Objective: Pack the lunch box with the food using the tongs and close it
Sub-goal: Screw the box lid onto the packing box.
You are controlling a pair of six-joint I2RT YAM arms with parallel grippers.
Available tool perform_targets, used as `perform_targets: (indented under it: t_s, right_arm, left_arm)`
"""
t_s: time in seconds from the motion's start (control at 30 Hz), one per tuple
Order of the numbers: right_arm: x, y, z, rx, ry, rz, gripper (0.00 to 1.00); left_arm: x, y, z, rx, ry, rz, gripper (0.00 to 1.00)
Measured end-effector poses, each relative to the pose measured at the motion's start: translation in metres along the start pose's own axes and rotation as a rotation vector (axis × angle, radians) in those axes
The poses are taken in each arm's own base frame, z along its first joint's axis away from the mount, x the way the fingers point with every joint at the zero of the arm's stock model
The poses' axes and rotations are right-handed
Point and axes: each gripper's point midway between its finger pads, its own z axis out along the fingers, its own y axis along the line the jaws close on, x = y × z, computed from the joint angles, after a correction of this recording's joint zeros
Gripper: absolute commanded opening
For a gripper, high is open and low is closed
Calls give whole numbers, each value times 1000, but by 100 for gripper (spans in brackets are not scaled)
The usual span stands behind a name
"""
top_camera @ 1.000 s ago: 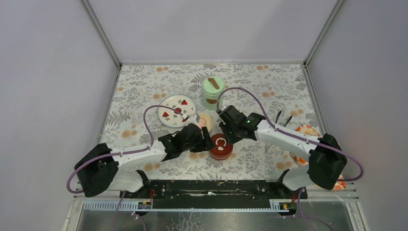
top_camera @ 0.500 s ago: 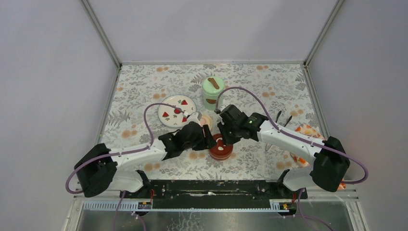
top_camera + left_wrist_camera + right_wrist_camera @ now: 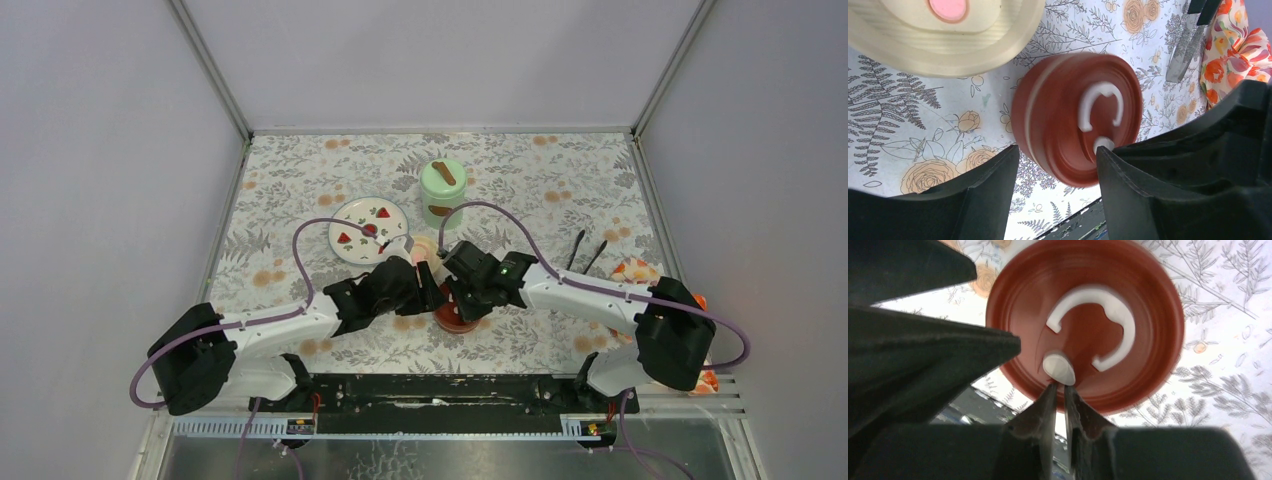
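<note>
Both arms crowd the dark-red bowl (image 3: 1128,300)! The left gripper (image 3: 1058,150) hovers close by it, part open. The right gripper (image 3: 1058,386), narrowed almost to a slit, has its tips at the lid's small white tab (image 3: 1058,368). The cream-lidded bowl (image 3: 426,250) sits just behind it, the green jar (image 3: 443,190) farther back. The tongs (image 3: 588,250) lie well off to its right.

Overhead far; wrists (close) share red lid (image 3: 1075,112).

On my left sits a white plate (image 3: 346,216) printed with red fruit, on the flowered tablecloth (image 3: 300,190). Far to my right lies an orange-flowered cloth (image 3: 1233,47).
</note>
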Motion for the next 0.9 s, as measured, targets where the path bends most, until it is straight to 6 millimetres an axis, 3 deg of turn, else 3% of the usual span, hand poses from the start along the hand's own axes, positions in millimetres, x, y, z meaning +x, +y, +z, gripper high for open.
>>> perform_targets:
  t_s: [0.07, 0.13, 0.43, 0.57, 0.73, 0.9]
  right_arm:
    - [8, -1, 12, -2, 25, 14, 16]
    - [2, 2, 16, -10, 4, 16, 16]
    - [1, 0, 12, 3, -7, 14, 23]
    - [-4, -11, 0, 25, -35, 11, 32]
    - [-35, -42, -20, 45, -138, 66, 37]
    - [-48, -60, -17, 50, -156, 83, 37]
  left_arm:
    - [0, 0, 0, 0, 0, 0, 65]
    - [0, 0, 0, 0, 0, 0, 65]
    - [0, 1, -2, 3, -2, -2, 64]
    - [1, 1, -1, 1, 2, -1, 61]
    - [3, 4, 3, -20, 16, 6, 58]
    - [-3, -5, 6, -18, 15, 19, 55]
